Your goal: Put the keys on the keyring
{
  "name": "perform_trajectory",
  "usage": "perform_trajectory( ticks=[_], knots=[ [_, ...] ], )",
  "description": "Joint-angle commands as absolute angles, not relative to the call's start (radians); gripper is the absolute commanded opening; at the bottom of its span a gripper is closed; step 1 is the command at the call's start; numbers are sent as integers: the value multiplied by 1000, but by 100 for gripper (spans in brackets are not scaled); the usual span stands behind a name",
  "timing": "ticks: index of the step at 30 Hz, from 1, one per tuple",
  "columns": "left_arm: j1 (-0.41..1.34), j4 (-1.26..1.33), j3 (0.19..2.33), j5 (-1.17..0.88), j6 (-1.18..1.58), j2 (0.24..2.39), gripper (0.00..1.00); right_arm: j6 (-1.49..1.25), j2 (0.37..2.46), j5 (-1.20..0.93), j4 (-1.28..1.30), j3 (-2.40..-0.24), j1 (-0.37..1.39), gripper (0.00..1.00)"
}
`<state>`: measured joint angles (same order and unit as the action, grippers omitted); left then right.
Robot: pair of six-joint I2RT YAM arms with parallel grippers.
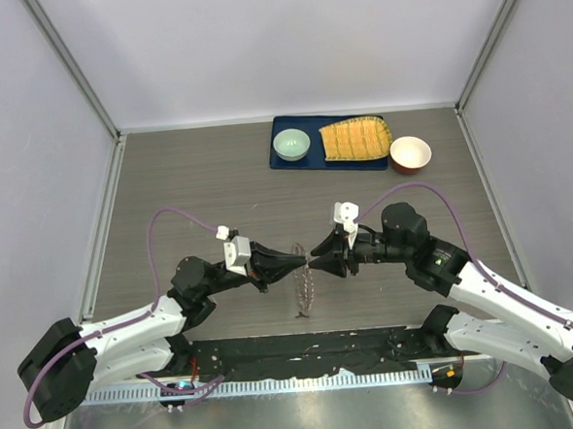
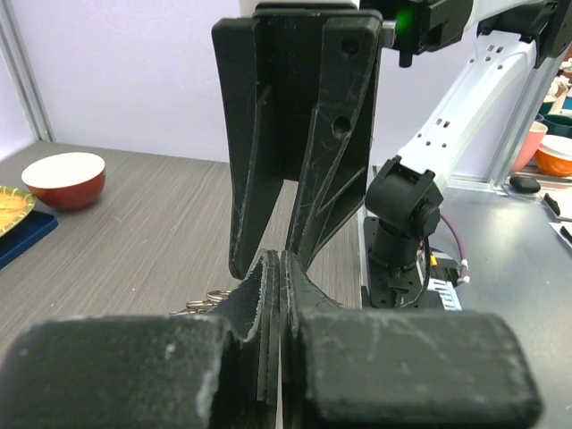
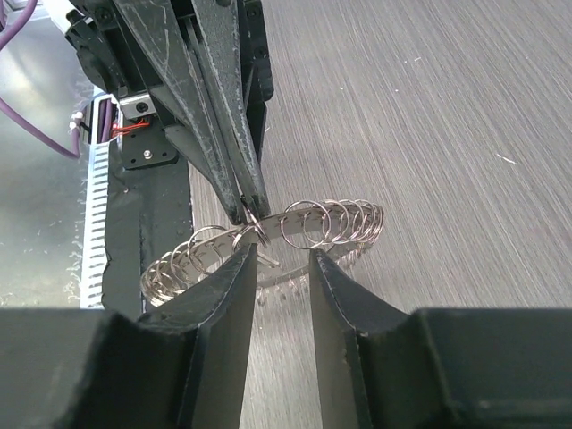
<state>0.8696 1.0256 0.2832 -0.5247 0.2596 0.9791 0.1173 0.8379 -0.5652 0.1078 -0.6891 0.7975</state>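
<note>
The keyring (image 3: pixel 295 223), a grey metal band fringed with many small wire rings, stands on edge above the table; in the top view the keyring (image 1: pixel 303 283) is seen edge-on between both arms. My left gripper (image 3: pixel 245 209) is shut on its upper band, pinching at one small ring. A tiny silver piece (image 3: pixel 268 257), possibly the key, hangs just below that pinch. My right gripper (image 3: pixel 281 253) faces the band from the other side, open, with its fingertips close to the ring and nothing clamped between them. In the left wrist view my left gripper (image 2: pixel 280 261) shows no gap.
At the back of the table lies a blue tray (image 1: pixel 281 162) with a pale green bowl (image 1: pixel 291 144) and a yellow ribbed thing (image 1: pixel 356 139). A red bowl (image 1: pixel 410 154) stands beside it. A black mat (image 1: pixel 304 348) runs along the near edge between the arm bases.
</note>
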Motion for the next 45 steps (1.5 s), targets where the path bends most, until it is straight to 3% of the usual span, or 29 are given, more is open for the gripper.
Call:
perform_trajectory(
  ticks=[1,12,15,17,20,24,28,35,45],
  knots=[
    [873,1163,291,-532,284,980,0,106,836,-574,14,-687,802,35],
    [873,1180,293,-540,295,985,0,94,828,-615,-28,-681,802,26],
    [873,1184,291,-543,298,985,0,94,825,-618,-28,-681,802,17],
    [873,1186,293,-543,298,983,0,100,825,-615,-17,-686,802,2],
    [873,1160,290,-531,295,973,1,124,827,-588,46,-707,802,1],
    [873,973,299,-480,256,899,13,172,842,-534,190,-805,802,1],
    [874,694,321,-390,200,798,33,213,880,-442,377,-899,802,1],
    [873,571,330,-350,209,753,58,239,1020,-333,619,-1089,824,1],
    [873,543,367,-356,149,793,63,347,1205,-218,906,-1293,911,1]
  ],
)
